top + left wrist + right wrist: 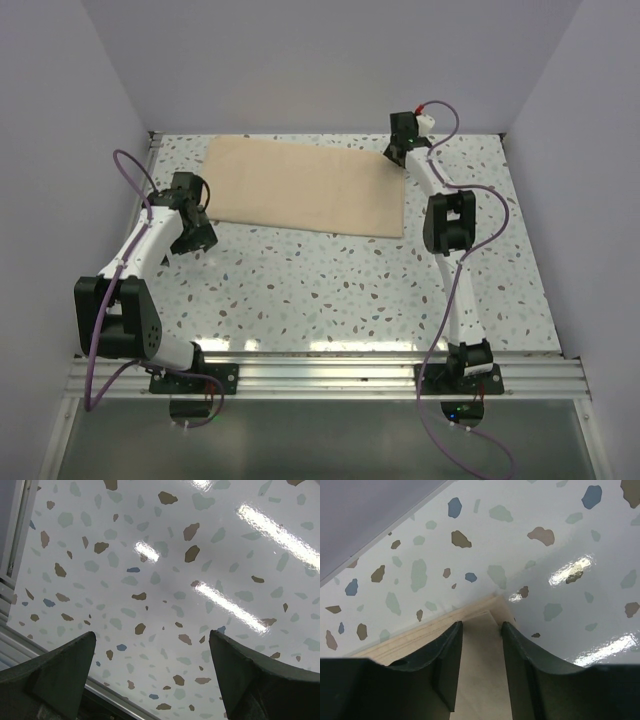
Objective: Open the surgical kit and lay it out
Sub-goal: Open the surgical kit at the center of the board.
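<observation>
The surgical kit's beige cloth wrap (300,185) lies folded flat at the back of the table; the steel tray, scissors and tweezers are hidden. My right gripper (398,152) is at the wrap's far right corner. In the right wrist view the gripper (481,625) is narrowly open, its fingers straddling the top layer's corner of the cloth (480,670). My left gripper (198,236) hangs just off the wrap's near left corner. In the left wrist view the gripper (152,637) is wide open and empty over bare speckled table.
The speckled table (330,290) has walls on three sides. A metal rail (330,372) runs along the near edge, where the arm bases sit. The right arm's elbow (448,222) stands just right of the wrap.
</observation>
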`<act>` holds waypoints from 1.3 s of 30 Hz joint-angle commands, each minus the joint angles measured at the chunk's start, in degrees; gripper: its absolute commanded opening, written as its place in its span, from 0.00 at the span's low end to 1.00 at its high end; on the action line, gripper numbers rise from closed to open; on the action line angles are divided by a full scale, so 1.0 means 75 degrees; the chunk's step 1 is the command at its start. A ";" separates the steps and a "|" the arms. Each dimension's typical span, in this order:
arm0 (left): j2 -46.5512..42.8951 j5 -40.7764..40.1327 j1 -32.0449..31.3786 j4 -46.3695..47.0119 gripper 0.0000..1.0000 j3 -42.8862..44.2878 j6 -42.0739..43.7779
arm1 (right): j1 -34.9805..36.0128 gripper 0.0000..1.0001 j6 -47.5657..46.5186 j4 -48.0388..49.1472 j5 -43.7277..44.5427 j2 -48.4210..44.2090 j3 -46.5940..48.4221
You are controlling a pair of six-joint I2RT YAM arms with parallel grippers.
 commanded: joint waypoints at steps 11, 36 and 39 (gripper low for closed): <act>-0.0115 -0.0317 -0.0035 -0.0111 1.00 -0.0144 0.0043 | -0.0070 0.04 0.0163 -0.1381 -0.0501 0.0684 0.0572; -0.0291 0.0257 -0.0035 0.0498 1.00 0.0044 0.0230 | 0.1113 0.00 -0.0411 -0.0431 -0.1860 -0.3241 -0.1782; -0.0396 0.0351 -0.0035 0.0650 1.00 -0.0084 0.0324 | 0.1335 0.00 -0.0365 -0.0490 -0.2024 -0.3626 -0.2273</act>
